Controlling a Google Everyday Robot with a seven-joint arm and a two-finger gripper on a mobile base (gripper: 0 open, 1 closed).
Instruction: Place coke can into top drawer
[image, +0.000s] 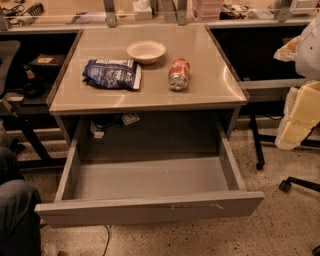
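The coke can (179, 74) lies on its side on the tabletop (210, 92), right of centre, with its silver end facing me. The top drawer (150, 207) is pulled fully out below the tabletop, and its inside holds a few small things at the back left. Its flat front panel shows small white scratches. My gripper (300, 117) shows as cream-yellow parts at the right edge of the view. It hangs beside the table, well to the right of the can and above the floor, apart from both can and drawer.
A white bowl (146, 51) stands at the back of the tabletop, and a blue chip bag (112, 73) lies left of the can. A chair base with castors (287, 182) is on the floor at right. A person's knee (17, 210) is at lower left.
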